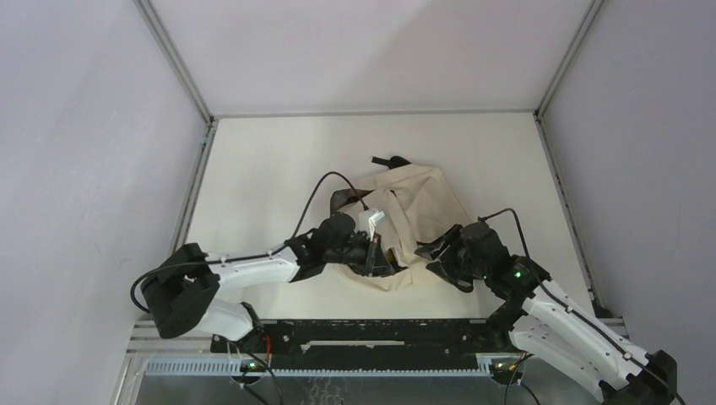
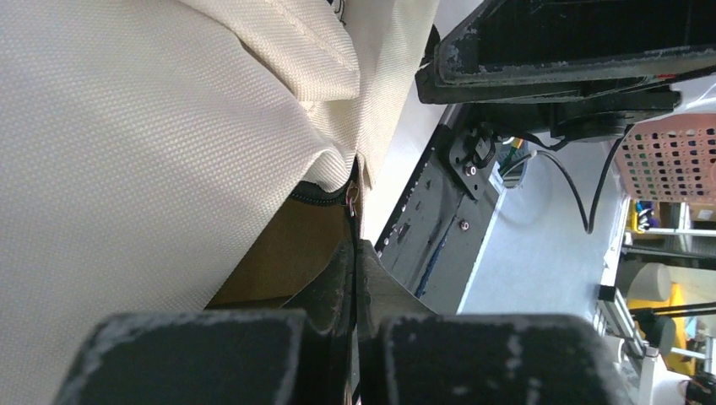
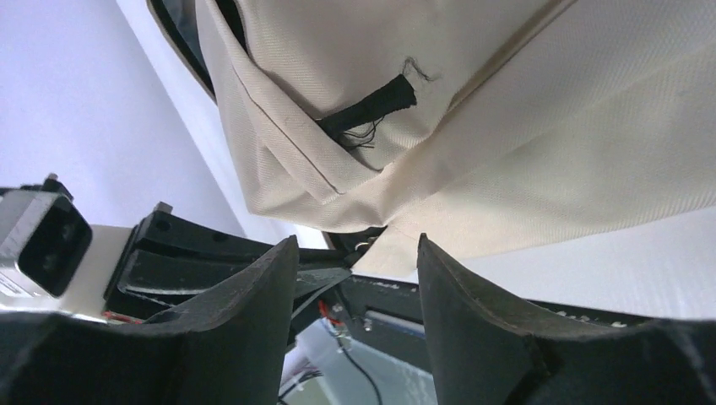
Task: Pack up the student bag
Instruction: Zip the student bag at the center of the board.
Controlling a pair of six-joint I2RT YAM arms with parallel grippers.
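Top external view: student bag (image 1: 426,207) lies slumped near the middle of the table (image 1: 270,160), closer to its near edge.
Left gripper (image 1: 372,251): fingers pressed together at the bag's near-left opening, beside the black zip trim (image 2: 317,196); whether fabric is caught between them, cannot tell.
Right gripper (image 1: 436,253): jaws spread at the bag's near-right corner, cloth just beyond the tips.
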